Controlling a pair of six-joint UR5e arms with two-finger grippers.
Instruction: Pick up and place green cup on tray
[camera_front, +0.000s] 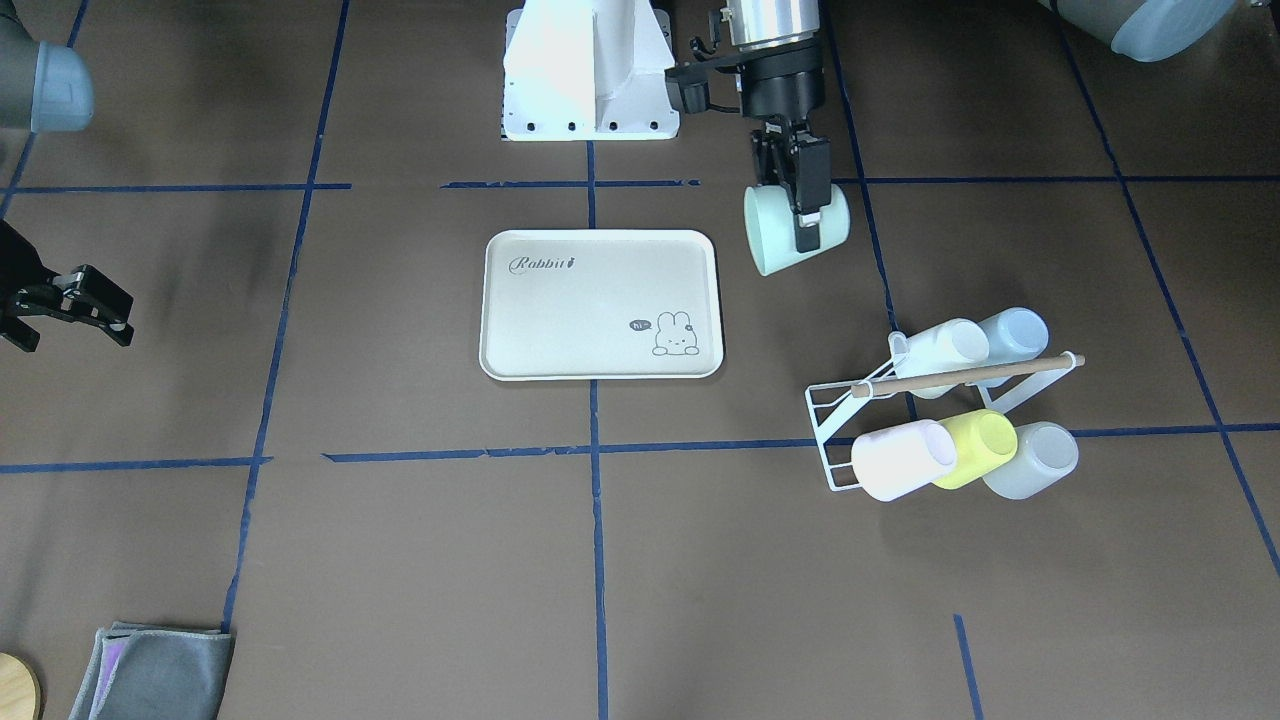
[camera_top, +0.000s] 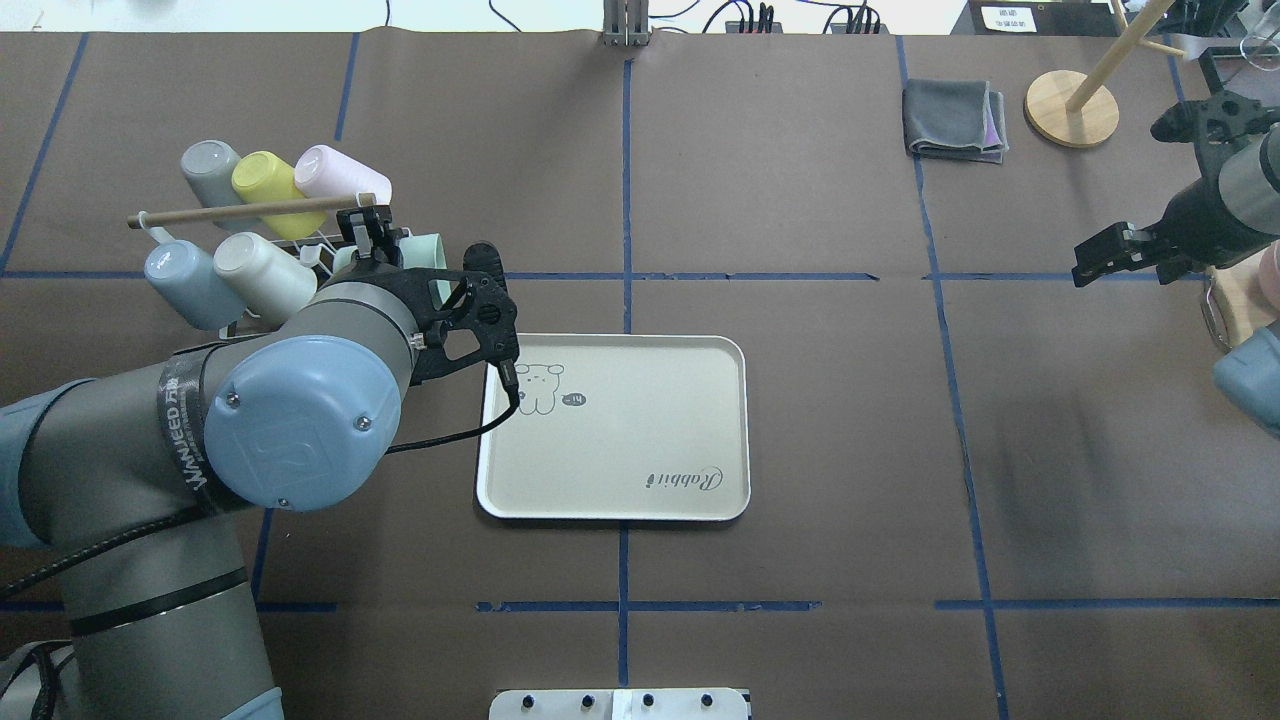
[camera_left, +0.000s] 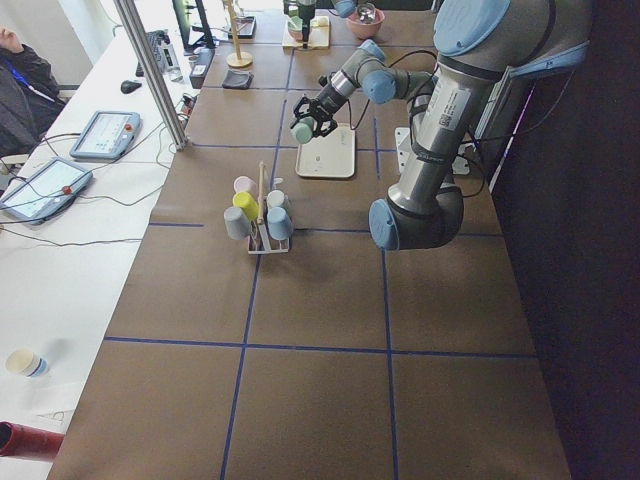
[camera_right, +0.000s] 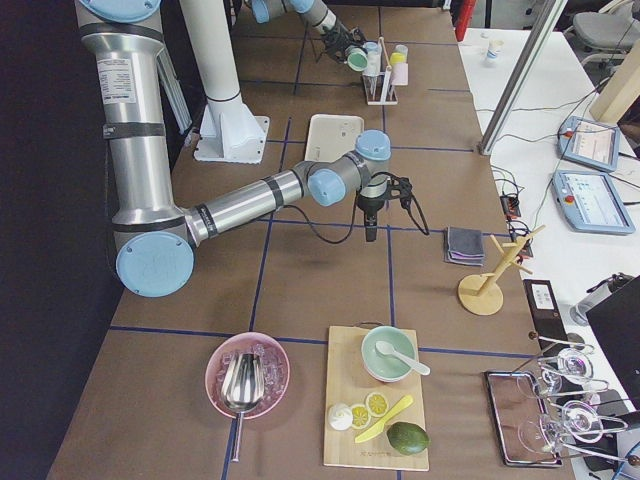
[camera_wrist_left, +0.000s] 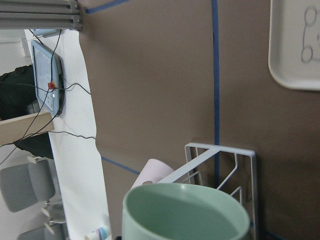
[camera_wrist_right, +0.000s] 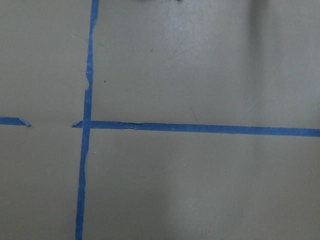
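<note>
My left gripper (camera_front: 806, 218) is shut on the green cup (camera_front: 775, 232), a pale mint tumbler held tilted above the table. In the front-facing view it hangs just right of the tray (camera_front: 580, 320) and short of the rack. From overhead the arm hides most of the green cup (camera_top: 428, 252); the cream tray (camera_top: 640, 440) lies beside it with nothing on it. The left wrist view looks into the cup's mouth (camera_wrist_left: 185, 212), with a tray corner (camera_wrist_left: 295, 50) at top right. My right gripper (camera_front: 112, 312) hovers open far off to the side, also seen overhead (camera_top: 1098, 262).
A white wire rack (camera_front: 835, 425) with a wooden rod holds several pastel cups, among them a yellow one (camera_front: 978, 447) and a pink one (camera_front: 900, 460). A folded grey cloth (camera_top: 950, 120) and a wooden stand (camera_top: 1070, 100) sit at the far right.
</note>
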